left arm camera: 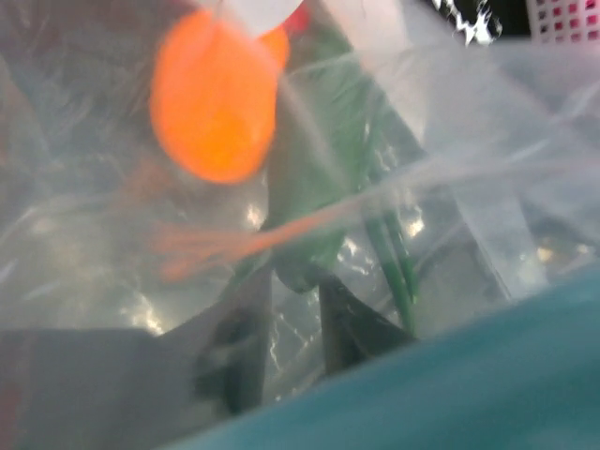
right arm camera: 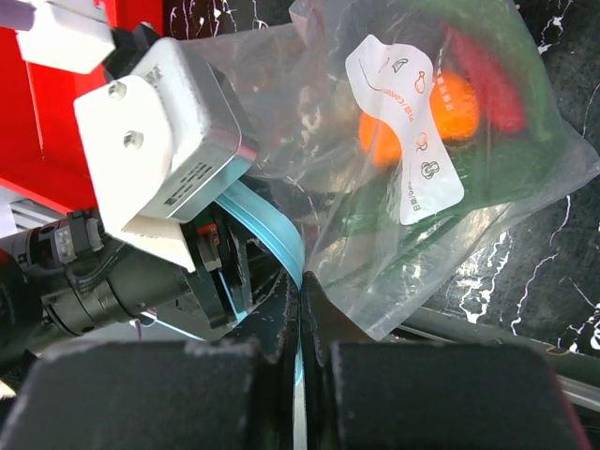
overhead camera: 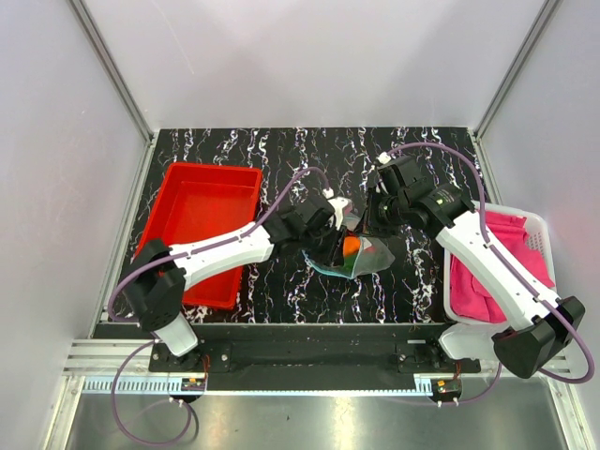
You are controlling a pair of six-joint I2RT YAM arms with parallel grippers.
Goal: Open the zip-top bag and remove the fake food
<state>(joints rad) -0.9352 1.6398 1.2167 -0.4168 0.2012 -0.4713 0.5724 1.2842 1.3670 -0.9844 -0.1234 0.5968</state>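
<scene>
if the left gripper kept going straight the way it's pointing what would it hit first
Most likely the dark green cucumber, which seems right ahead of the left gripper inside the zip-top bag, though blur hides the depth.

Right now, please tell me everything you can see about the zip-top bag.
The zip-top bag is clear, crinkled plastic with a blue-teal zip strip along one edge and a white label with small drawings. Inside show an orange fruit, a red piece and dark green pieces. The right gripper is shut on the zip strip; the left gripper reaches past the strip into the open bag, its fingers at a dark green piece. The bag is over the black marbled table.
</scene>
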